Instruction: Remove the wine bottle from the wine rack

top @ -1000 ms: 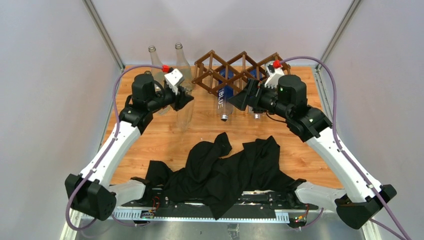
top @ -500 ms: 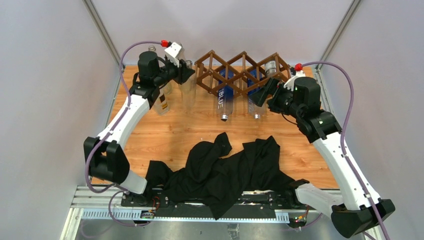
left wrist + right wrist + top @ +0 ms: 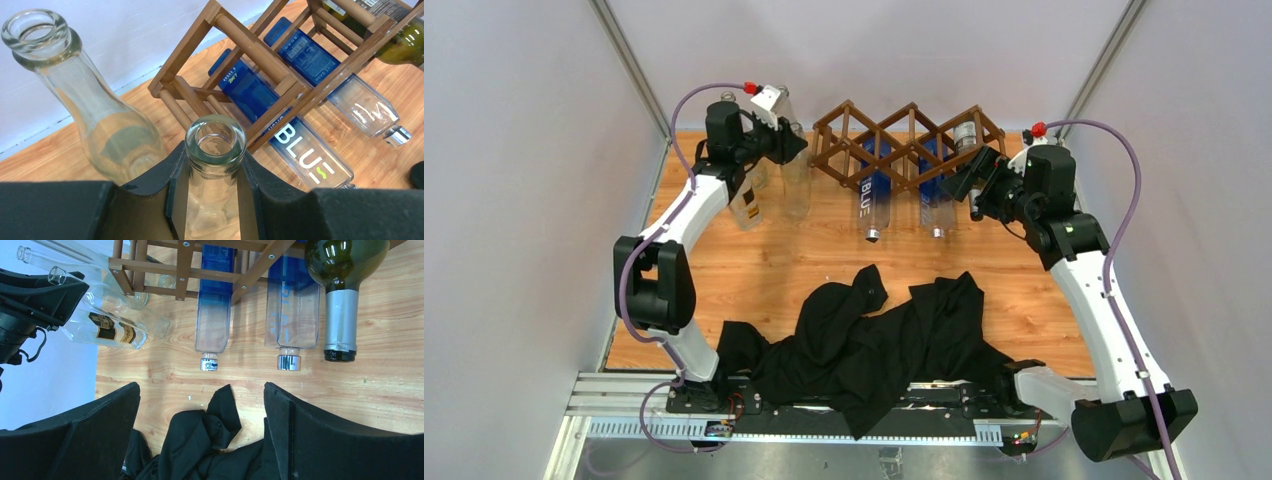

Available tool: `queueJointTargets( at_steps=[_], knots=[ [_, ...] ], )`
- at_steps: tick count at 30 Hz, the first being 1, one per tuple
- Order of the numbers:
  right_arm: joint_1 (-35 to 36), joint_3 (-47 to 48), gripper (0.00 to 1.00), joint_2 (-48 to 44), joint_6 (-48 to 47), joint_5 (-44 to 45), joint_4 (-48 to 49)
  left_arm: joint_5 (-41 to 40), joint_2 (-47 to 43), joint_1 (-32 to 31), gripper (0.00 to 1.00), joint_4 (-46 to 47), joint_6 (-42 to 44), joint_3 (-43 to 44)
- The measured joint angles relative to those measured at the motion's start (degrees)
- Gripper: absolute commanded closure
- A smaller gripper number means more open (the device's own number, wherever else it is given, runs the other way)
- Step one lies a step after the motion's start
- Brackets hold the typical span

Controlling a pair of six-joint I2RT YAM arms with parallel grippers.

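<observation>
Way over at the far left corner of the wooden table [image 3: 754,270], the left arm is stretched right out. The left gripper [image 3: 214,170] is clamped on the neck of an upright clear glass bottle with an open mouth [image 3: 215,137], one finger on each side. A second, flask-shaped clear glass bottle [image 3: 50,75] stands just beside it, and both look empty.

On the other side, the right arm is bent at the elbow. The right gripper [image 3: 201,400] hangs near the right end of the dark brown wooden lattice wine rack [image 3: 880,128], fingers spread wide with nothing between them.

The dark green wine bottle with a silver foil neck [image 3: 345,290] lies in the rack's rightmost cell, neck poking out toward the arms, not touched by either gripper. Two clear square bottles with blue labels [image 3: 215,305] lie in the cells next to it. A crumpled black cloth [image 3: 874,340] sits on the near side of the table.
</observation>
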Motion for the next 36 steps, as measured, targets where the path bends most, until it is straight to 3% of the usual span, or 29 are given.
queueJointTargets(
  at_steps=[7,9,13,18,19,20,21,23,30,36],
  knots=[
    [-1.7,0.0,0.03,1.0,0.0,-0.7,0.0,1.7,1.1,1.1,0.99,2.5,-0.2,-0.7],
    [-1.9,0.0,0.03,1.2,0.0,-0.8,0.0,2.0,1.1,1.3,0.87,3.5,0.1,-1.6],
    [-2.4,0.0,0.02,1.6,0.0,-0.4,-0.2,2.4,1.1,1.6,0.74,4.4,0.9,-3.7],
    [-4.1,0.0,0.0,2.7,-0.1,0.2,-1.0,3.2,1.1,2.3,0.7,5.4,1.1,-5.4],
    [-4.4,0.0,0.0,3.0,-0.2,0.3,-1.1,3.5,1.1,2.4,0.65,6.3,1.3,-5.9],
    [-4.5,0.0,0.0,3.4,-0.2,0.5,-1.2,3.8,1.1,2.5,0.53,7.1,1.3,-6.3],
    [-4.6,0.0,0.0,3.6,-0.2,0.6,-1.2,4.0,1.1,2.6,0.24,7.8,1.5,-6.6],
    [-4.9,0.0,0.0,4.0,-0.5,1.1,-1.2,4.1,0.9,2.6,0.02,9.1,2.4,-7.7],
    [-7.5,0.9,0.0,6.8,-1.6,2.4,-1.6,4.6,-1.0,2.9,0.0,4.1,3.5,-8.3],
    [-10.1,4.0,0.0,12.4,-2.6,3.7,-1.5,5.0,-8.9,3.3,0.0,-1.7,2.7,-8.3]
  ],
)
